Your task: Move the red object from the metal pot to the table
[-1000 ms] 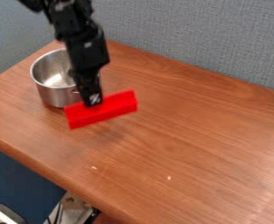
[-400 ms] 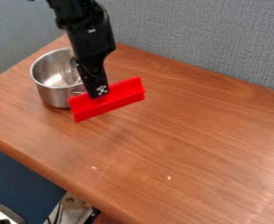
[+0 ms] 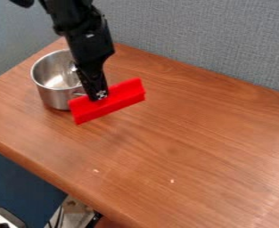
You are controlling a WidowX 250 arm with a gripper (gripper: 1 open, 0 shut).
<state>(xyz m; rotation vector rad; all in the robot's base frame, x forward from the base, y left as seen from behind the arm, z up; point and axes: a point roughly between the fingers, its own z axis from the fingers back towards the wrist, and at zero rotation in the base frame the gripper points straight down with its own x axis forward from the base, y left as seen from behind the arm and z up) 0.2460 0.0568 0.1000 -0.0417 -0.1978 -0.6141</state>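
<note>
One red block [image 3: 108,101] is pinched in the gripper [image 3: 99,94], whose fingertips meet it at about its middle, on the upper edge. The block is outside the metal pot [image 3: 56,80], at its 4 o'clock side, in front of the wall as the camera sees it. It slants, with one end toward 2 o'clock and the other toward 8 o'clock. Its lower edge does not touch the table [image 3: 189,134]; it is held in the air above the surface.

Handling: the block is probably light and fairly stiff, with smooth faces that may slip under a loose grip. Breakage is unlikely. Recommended hold: the middle of the long edge, as at present, so that both ends balance. An off-centre hold may let the block swing. For placement, move toward 4 o'clock, away from the pot wall, lower until the underside seats on the wood, then release.
</note>
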